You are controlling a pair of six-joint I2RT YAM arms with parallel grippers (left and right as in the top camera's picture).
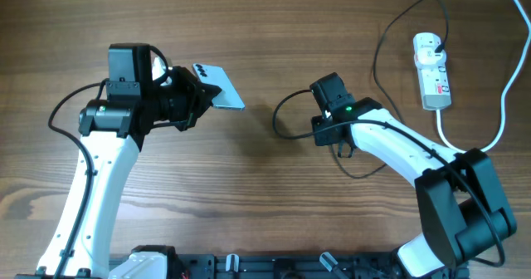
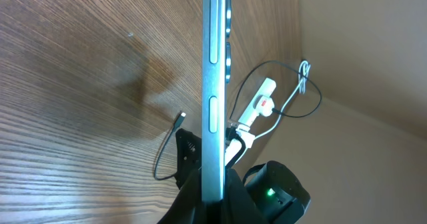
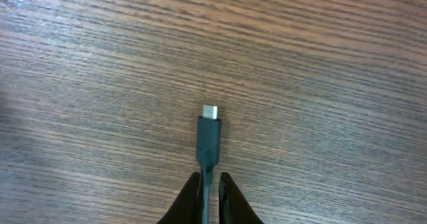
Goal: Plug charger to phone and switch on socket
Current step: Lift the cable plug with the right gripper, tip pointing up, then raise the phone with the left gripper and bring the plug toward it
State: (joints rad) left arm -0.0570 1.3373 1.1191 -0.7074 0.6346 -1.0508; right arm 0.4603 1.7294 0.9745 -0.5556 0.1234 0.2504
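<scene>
L gripper (image 1: 197, 90) is clamping the phone (image 1: 221, 88) by 1 end, fingers closed on it. It's holding the phone tilted above the wooden surface (image 1: 249, 212), left of centre. In the L wrist view the phone is showing edge-on w/ its side buttons facing the camera. R gripper (image 3: 209, 181) is pinching the charger (image 3: 208, 141) just behind its connector, fingers closed on the cable, metal tip pointing away over bare wood. Phone & connector are sitting apart. Slack cable is looping left of the R gripper. Socket (image 1: 433, 71) is lying far R, its white lead (image 1: 498, 121) curving beside it.
</scene>
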